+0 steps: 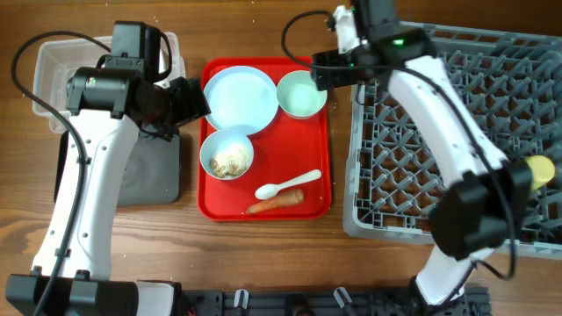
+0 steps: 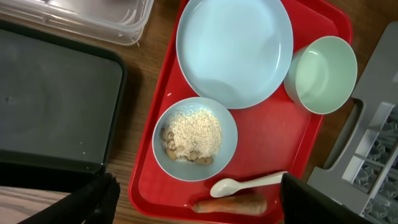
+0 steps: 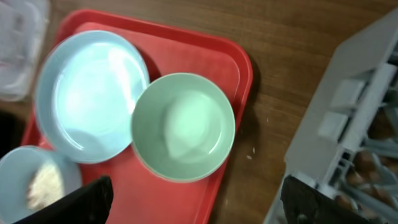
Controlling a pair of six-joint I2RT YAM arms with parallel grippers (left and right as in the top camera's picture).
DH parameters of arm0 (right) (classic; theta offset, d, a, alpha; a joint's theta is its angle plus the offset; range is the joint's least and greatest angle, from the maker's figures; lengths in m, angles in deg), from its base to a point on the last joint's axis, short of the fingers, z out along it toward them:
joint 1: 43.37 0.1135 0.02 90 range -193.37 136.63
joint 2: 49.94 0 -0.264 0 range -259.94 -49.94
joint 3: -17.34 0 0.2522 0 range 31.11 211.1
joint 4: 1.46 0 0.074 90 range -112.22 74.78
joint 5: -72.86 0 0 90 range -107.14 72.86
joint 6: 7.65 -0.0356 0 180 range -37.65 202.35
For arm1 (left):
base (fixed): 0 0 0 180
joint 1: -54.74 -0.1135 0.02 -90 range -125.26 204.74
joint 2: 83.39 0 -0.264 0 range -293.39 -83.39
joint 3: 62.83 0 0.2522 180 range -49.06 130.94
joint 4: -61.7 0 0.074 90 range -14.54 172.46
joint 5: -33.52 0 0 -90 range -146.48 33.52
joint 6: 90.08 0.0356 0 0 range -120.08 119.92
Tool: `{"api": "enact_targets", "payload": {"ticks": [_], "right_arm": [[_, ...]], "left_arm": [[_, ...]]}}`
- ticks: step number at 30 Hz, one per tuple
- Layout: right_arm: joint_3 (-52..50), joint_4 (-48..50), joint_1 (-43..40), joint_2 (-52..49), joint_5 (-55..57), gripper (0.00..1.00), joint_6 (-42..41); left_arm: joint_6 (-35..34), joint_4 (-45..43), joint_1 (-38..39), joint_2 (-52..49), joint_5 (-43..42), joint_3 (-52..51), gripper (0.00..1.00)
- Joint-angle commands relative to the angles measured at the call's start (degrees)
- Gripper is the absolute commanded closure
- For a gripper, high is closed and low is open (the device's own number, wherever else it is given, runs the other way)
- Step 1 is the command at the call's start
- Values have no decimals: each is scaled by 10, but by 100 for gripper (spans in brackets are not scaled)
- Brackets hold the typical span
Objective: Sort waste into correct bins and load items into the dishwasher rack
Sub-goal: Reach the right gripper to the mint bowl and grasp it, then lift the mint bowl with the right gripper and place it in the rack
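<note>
red tray (image 2: pixel 283 134): flat on wood table (image 2: pixel 152 68), carries all the dishes
plate (image 2: pixel 234 50): pale blue, empty, top of the tray
empty bowl (image 2: pixel 323 73): right of the plate, rims meeting, at the tray's right edge
second bowl (image 2: pixel 225 155): just below the plate, beige crumbs (image 2: pixel 196 134) inside
spoon (image 2: pixel 245 183): white, lying flat under that bowl
carrot piece (image 2: pixel 230 203): just beside the spoon, near the tray's lower edge
black tray (image 2: pixel 56 99): left of the red tray
clear tub (image 2: pixel 93 18): top left, corner only
rack (image 2: pixel 373 143): grey, right edge
left gripper (image 2: pixel 198 186): dark fingers (image 2: pixel 93 202) in the bottom corners, wide apart, gripping nothing
</note>
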Motion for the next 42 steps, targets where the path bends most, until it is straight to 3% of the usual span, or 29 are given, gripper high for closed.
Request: {"api": "enact_targets", "payload": {"ticks": [1,13,18,22,27,32,37,42], "right_arm": [[12,26,19,-50,55,17,-48],[11,44,22,-157,57,37,-86],[11,46,22,-173,57,76,-96],[11,48,22,-173,57,94,-98],[12,46,17,-154,64,96,-97],[12,42,-1,-71,105,96,-90],[12,39,-32,58,202,96,-25],[12,17,-90,128,412,96,-17]], "left_arm": [[2,0,0,7,7,2,16],[3,0,0,7,7,2,16],[3,0,0,7,7,2,16],[3,0,0,7,7,2,16],[3,0,0,7,7,2,16],[3,0,0,7,7,2,16],[3,0,0,7,7,2,16],[3,0,0,7,7,2,15]]}}
